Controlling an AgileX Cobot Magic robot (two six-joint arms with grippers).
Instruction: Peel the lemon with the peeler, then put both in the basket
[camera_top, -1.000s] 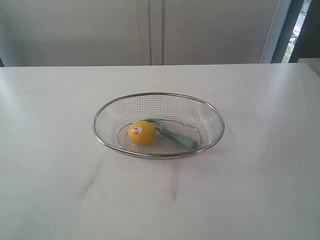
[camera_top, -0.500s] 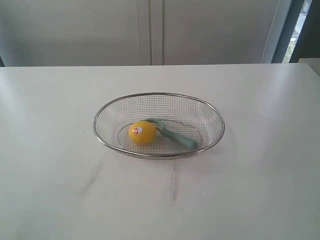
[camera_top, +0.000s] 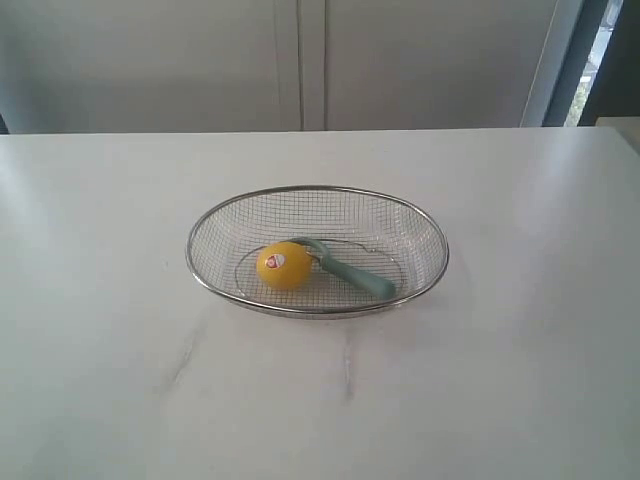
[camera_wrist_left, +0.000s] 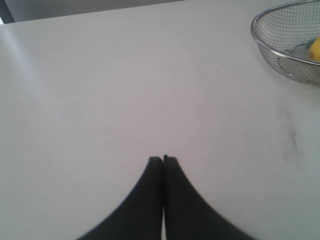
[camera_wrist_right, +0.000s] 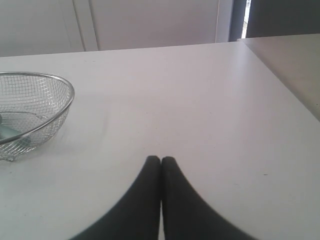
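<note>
Both arms are parked off to the sides here, and we only see them through their own wrist cameras. The left gripper (camera_wrist_left: 163, 159) points out flat and low over the white table (camera_top: 500, 380), with its two black fingers pressed tight together and nothing between them. The right gripper (camera_wrist_right: 160, 159) has the same pose: low over the table, aimed across it, fingers fully closed on nothing. Neither one is touching the table as far as we can tell, and both are well apart from the basket (camera_top: 190, 262), which only pokes into the edge of each wrist view.

The basket sits around the middle of the table in the exterior view. The lemon (camera_top: 285, 266) is inside it, on the mesh floor toward the left half, with its little red-and-white sticker facing the camera. The peeler (camera_top: 360, 277) is in there too. Its head is tucked right up against the back of the lemon, and the handle angles away toward the front right of the basket. We can't tell from here whether any peel is off the lemon.
</note>
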